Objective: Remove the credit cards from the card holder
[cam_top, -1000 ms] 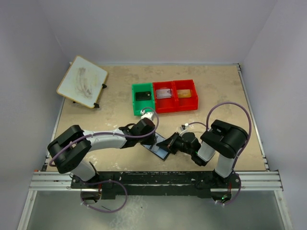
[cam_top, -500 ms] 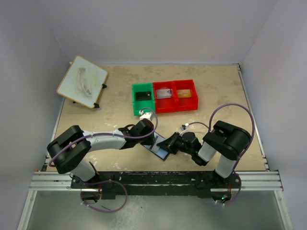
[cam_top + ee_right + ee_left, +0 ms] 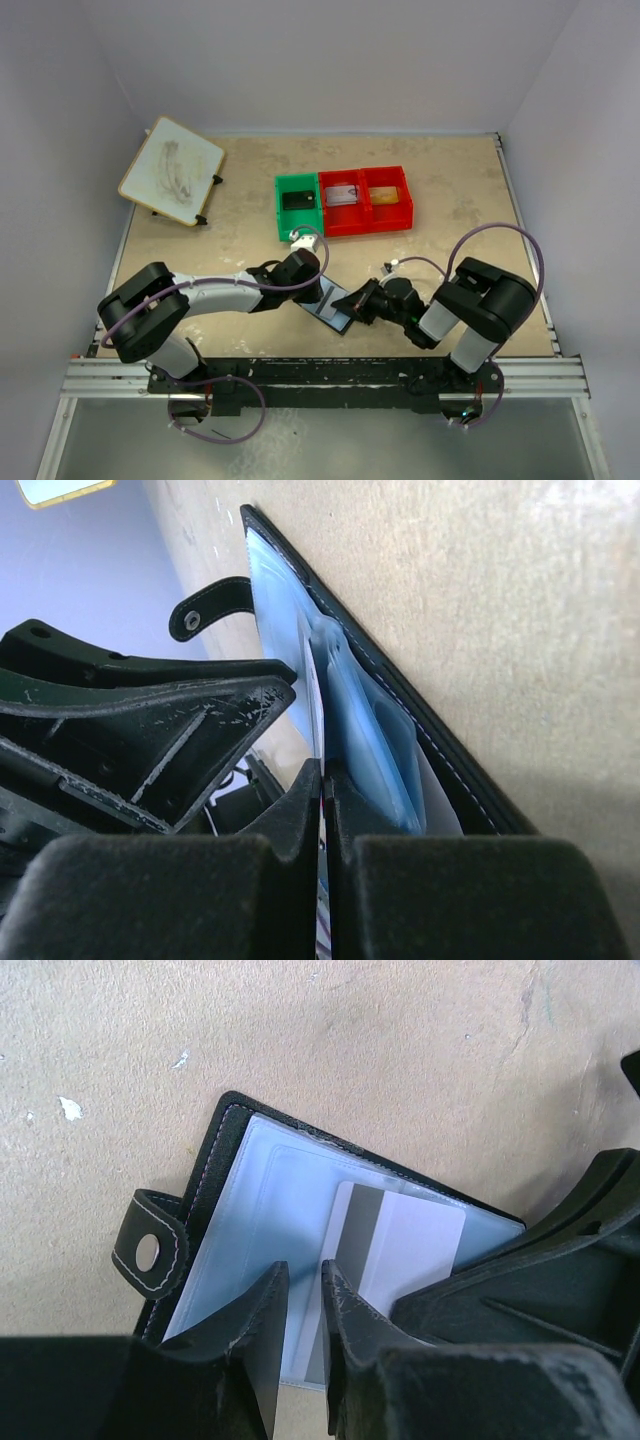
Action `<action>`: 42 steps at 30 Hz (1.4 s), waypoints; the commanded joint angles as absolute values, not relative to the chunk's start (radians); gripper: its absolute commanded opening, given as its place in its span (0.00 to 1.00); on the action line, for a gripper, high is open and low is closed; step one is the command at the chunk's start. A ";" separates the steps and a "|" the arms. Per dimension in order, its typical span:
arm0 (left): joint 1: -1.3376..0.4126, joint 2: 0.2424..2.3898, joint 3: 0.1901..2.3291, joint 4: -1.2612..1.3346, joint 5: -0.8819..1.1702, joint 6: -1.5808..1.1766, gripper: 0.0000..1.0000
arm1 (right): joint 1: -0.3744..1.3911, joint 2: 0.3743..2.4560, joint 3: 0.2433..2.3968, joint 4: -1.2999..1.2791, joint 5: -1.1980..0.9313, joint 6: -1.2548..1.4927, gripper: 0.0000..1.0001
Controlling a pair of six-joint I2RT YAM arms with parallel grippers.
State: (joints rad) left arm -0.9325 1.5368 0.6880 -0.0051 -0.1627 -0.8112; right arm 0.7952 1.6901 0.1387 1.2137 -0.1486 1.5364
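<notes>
Card holder (image 3: 335, 303) found open on the table (image 3: 450, 190), under the left gripper (image 3: 305, 1295), jaws slightly apart; right gripper (image 3: 322, 800) seen clamped on a pale credit card (image 3: 395, 1240). Noted a dark card (image 3: 299, 200) in the green bin (image 3: 280, 212), other cards (image 3: 342, 194) in the red bins (image 3: 385, 225). Caught that clamp best from the right wrist.

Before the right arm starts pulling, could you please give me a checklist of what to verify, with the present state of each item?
1. Right gripper shut on the credit card edge: ok.
2. Card holder lying open on the table: ok.
3. Left gripper pinning the holder down: cannot tell; its fingers stand slightly apart over the pale lining.
4. Card out of the holder: not ok; it lies within the holder's outline.
5. Other cards left in the pockets: cannot tell.
</notes>
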 commanded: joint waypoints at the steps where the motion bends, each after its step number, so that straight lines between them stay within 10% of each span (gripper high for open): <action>1: -0.937 1.569 0.676 -0.078 -0.194 -0.797 0.18 | 0.790 1.672 0.100 1.165 -0.136 1.527 0.00; 14: -0.944 1.554 0.658 -0.073 -0.184 -0.793 0.17 | 0.785 1.782 0.155 1.277 -0.137 1.557 0.14; 25: -0.945 1.543 0.655 -0.072 -0.192 -0.796 0.16 | 0.772 1.754 0.121 1.282 -0.124 1.545 0.00; 42: -0.945 1.520 0.665 -0.054 -0.201 -0.802 0.15 | 0.762 0.856 0.251 0.263 0.115 1.156 0.00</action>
